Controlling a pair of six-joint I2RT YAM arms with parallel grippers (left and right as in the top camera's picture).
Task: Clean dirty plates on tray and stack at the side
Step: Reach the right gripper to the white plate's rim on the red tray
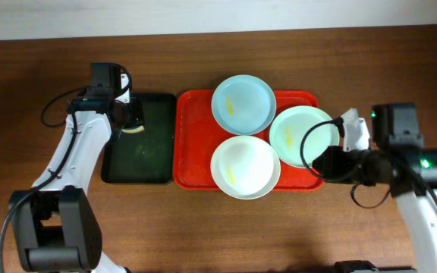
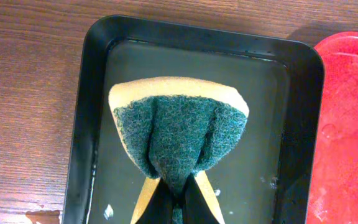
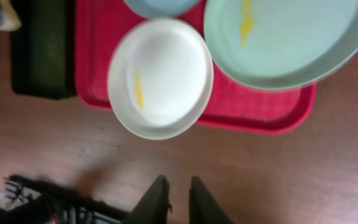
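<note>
Brown wooden surface, pale wall along its far edge. The red tray lies at centre with its long axis running left to right, parallel to that wall; a dark tray sits just beside its left short end, its own long axis crossing the other way.

Progress: none of the task's result shows yet. All three plates lie face up on the tray: blue at the far rim, mint at the right end, white at the near rim. They crowd together, rims touching or overlapping; I cannot tell which. Being round, they have no long axis. The white one overhangs the near rim and the mint one the right end. Each carries a small yellow smear, and nothing is stacked at the side. I judge that wiping all three and stacking them remains.

My left fingers are clamped tight on a sponge, yellow with a green scouring face, pinched so that it fans out away from me. It hangs over the dark tray, whose floor looks wet.

My right fingers stand close together with only a slim gap, holding nothing. They hover over the tray near its near right corner, pointing towards the white and mint plates.
</note>
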